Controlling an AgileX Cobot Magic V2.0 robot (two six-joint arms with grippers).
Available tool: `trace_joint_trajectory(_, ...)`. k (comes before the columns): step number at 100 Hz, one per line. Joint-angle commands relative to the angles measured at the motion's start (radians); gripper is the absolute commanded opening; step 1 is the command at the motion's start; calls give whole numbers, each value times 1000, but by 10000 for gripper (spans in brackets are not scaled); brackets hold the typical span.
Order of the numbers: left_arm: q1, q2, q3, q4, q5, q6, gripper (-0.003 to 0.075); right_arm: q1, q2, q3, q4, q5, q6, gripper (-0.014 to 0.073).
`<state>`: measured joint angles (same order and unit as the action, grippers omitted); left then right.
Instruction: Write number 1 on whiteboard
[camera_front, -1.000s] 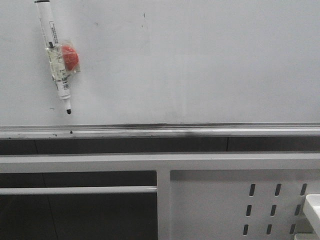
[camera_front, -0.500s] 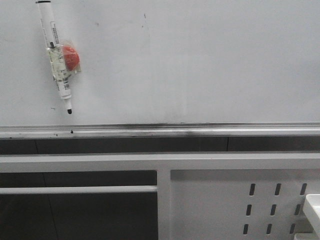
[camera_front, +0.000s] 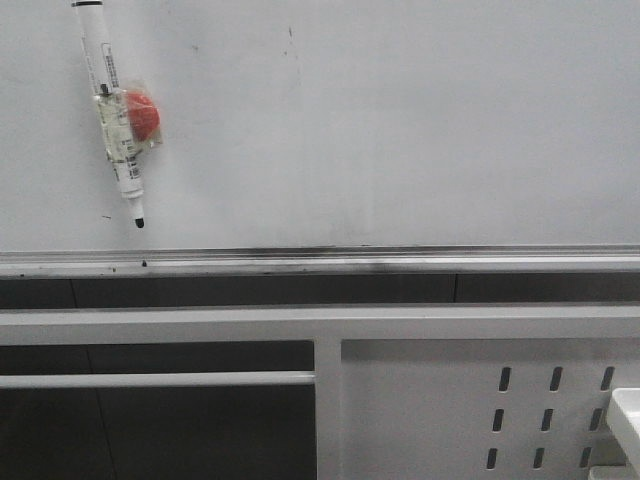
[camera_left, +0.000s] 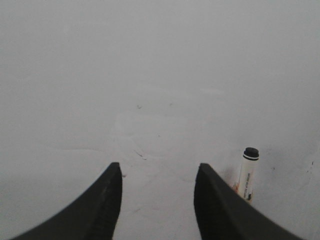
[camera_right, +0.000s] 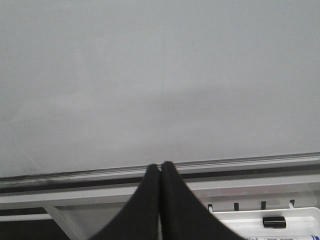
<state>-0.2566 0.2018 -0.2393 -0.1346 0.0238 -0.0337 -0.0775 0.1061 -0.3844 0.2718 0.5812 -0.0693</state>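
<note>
The whiteboard fills the upper front view, with its silver rail below. No black stroke of a number 1 shows on it, only faint specks. A white marker pen with a red magnet hangs on the board at the upper left, black tip down. My left gripper is open and empty, facing the board, with the pen's capped end just beside one finger. My right gripper is shut and empty, facing the board near its rail. Neither gripper shows in the front view.
Below the rail is a white perforated metal frame with a horizontal bar. A white tray corner sits at the lower right; the right wrist view shows it holding a small black item.
</note>
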Motion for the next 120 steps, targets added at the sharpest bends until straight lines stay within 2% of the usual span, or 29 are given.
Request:
trace_joint_trajectory(1, -17, 53, 7, 6, -159, -3, 292, 2, 24, -23, 10, -84, -16, -69)
trace_joint_trajectory(28, -98, 234, 47, 34, -332, -4, 287, 7, 59, -25, 50, -80, -50, -69)
trace_joint_trajectory(39, -170, 329, 52, 34, -384, -8, 336, 7, 78, -25, 84, -81, -62, -69)
trace_joint_trajectory(52, -263, 449, 52, 34, -519, -8, 415, 7, 109, -25, 237, -79, -235, -69)
trace_joint_trajectory(70, -359, 652, 52, 34, -689, -8, 426, 7, 133, -25, 431, -32, -442, -69)
trace_joint_trajectory(82, -383, 809, 52, 21, -861, -10, 426, 7, 133, -25, 451, -28, -450, -69)
trace_joint_trajectory(95, -383, 974, 52, -6, -1052, -93, 425, 7, 133, -25, 451, -28, -450, -69)
trace_joint_trajectory(120, -383, 1253, 52, 22, -1308, -243, 422, 12, 133, -25, 470, -28, -450, -69)
